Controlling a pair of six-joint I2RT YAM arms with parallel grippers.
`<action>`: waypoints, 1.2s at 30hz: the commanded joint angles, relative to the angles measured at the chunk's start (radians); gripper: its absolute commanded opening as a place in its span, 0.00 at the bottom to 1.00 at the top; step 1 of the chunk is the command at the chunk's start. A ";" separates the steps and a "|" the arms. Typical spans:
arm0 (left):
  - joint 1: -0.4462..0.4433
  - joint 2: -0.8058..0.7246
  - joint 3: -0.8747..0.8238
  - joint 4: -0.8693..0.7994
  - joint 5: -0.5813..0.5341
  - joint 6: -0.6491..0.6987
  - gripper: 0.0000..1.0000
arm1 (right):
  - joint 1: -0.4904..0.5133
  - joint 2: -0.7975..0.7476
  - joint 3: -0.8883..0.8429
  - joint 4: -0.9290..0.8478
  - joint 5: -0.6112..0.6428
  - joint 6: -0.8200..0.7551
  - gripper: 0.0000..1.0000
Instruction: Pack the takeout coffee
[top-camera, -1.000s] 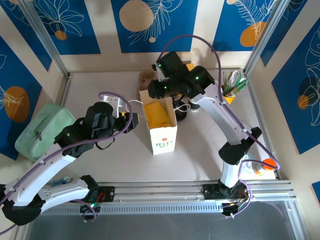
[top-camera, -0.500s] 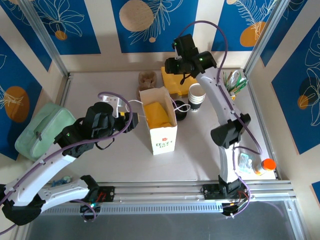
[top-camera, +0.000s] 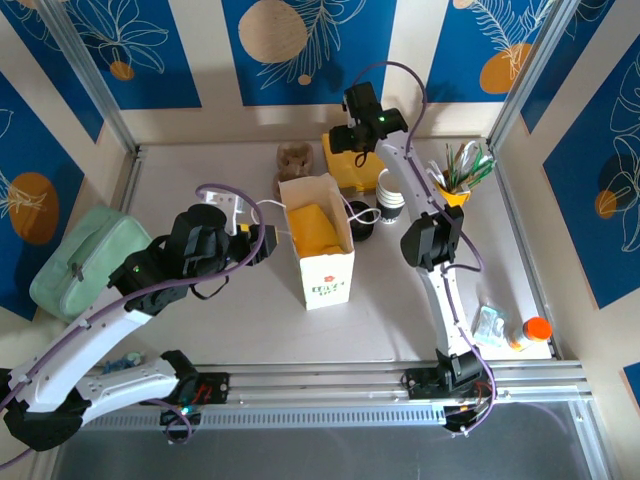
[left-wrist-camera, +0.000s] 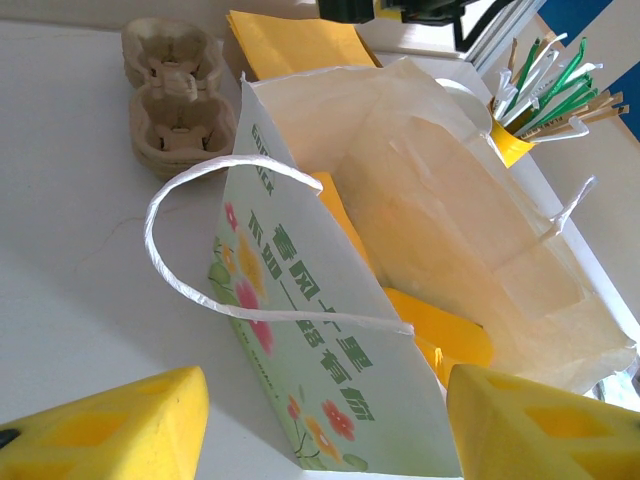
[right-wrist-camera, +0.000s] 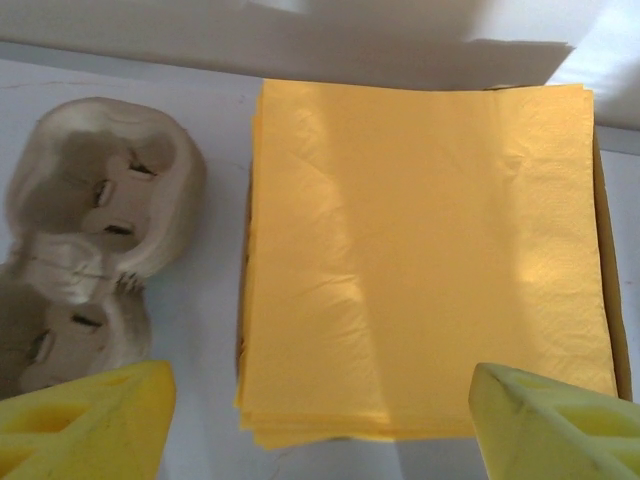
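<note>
While your left arm has sat still over the last second, the right arm has swung off the far rim of the paper bag (top-camera: 325, 275) and reached out toward 12 o'clock. The right gripper (right-wrist-camera: 322, 385) now hangs over the yellow napkin stack (right-wrist-camera: 420, 260). Its jaws are spread wide and hold nothing, and the stack sits square between them, with the pulp cup carrier (right-wrist-camera: 95, 230) at its 9 o'clock.

The left gripper (left-wrist-camera: 325, 400) is also spread and empty. It is parked just beside the bag at 9 o'clock, facing the bag's open mouth, where something yellow already lies inside.

That move takes the right arm away from the cup rather than toward it. The takeout coffee (top-camera: 360, 230) looks to be the dark round lid on the table at the bag's 3 o'clock, just beside the bag. From above only the lid reads, so treat that as likely, not certain. The stack of white cups (top-camera: 392, 195) stands at 2 o'clock.

So the coffee is still unpacked, and I judge the arm is lined up for a napkin first — watch that it lifts one sheet, not several.
</note>
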 joint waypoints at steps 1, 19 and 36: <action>-0.006 -0.010 0.020 -0.027 -0.011 0.007 0.64 | -0.009 0.036 0.039 0.052 0.020 -0.039 0.78; -0.007 -0.019 0.013 -0.020 -0.004 -0.007 0.64 | -0.041 0.169 0.022 0.086 0.069 -0.018 0.78; -0.007 -0.020 0.009 -0.018 0.000 -0.013 0.63 | -0.062 0.217 0.001 0.062 0.038 0.016 0.78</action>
